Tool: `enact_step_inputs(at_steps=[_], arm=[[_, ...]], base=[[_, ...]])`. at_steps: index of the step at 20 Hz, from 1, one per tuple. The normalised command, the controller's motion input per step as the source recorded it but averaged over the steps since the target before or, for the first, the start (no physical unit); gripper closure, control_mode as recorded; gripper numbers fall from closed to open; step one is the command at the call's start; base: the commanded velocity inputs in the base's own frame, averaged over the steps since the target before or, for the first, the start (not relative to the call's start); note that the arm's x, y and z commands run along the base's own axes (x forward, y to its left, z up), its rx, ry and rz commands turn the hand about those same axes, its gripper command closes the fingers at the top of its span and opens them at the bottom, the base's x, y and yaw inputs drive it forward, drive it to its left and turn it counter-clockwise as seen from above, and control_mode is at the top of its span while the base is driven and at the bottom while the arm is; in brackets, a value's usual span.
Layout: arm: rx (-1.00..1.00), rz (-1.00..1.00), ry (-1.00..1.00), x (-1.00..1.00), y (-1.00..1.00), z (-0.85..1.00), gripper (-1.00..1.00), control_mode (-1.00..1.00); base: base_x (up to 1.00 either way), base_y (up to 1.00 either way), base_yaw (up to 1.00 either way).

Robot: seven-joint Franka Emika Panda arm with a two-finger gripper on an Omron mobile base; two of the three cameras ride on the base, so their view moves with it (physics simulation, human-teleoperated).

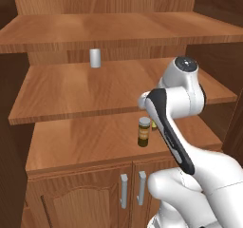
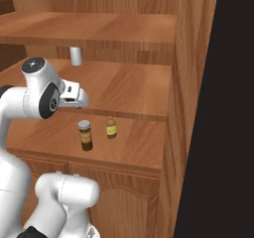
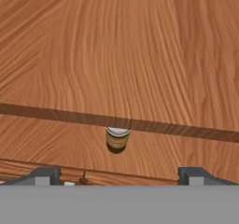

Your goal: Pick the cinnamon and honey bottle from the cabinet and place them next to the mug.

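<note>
Gripper (image 3: 119, 174) wide, empty, above the shelf edge (image 3: 140, 125). Cinnamon (image 2: 86, 135) and honey (image 2: 111, 128) stand apart on the cabinet's (image 2: 188, 83) lower shelf.

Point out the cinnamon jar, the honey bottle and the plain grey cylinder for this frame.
cinnamon jar (image 2: 86, 137): right base view, on its brown body below the grey lid.
honey bottle (image 2: 111, 129): right base view, on its amber body.
grey cylinder (image 1: 95, 58): left base view, middle of its side, on the shelf above.
</note>
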Motion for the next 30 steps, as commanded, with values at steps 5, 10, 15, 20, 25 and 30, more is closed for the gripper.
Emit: enact_step_inputs(at_steps=[5, 10, 15, 20, 25, 30], arm=[[0.0, 0.0, -0.01, -0.24, 0.0, 0.0, -1.0, -1.0], [0.0, 0.0, 0.0, -0.08, 0.0, 0.0, -1.0, -1.0], [0.0, 0.0, 0.0, -0.08, 0.0, 0.0, -1.0, -1.0], [0.01, -0.01, 0.0, -0.18, 0.0, 0.0, -1.0, -1.0], [0.08, -0.06, 0.02, -0.23, -0.02, -0.2, -1.0, -1.0], [0.1, -0.07, 0.02, -0.13, 0.0, -0.36, -1.0, -1.0]], base=[[0.0, 0.0, 0.0], [0.0, 0.0, 0.0], [0.0, 0.0, 0.0], [0.0, 0.0, 0.0], [0.0, 0.0, 0.0], [0.0, 0.0, 0.0]])
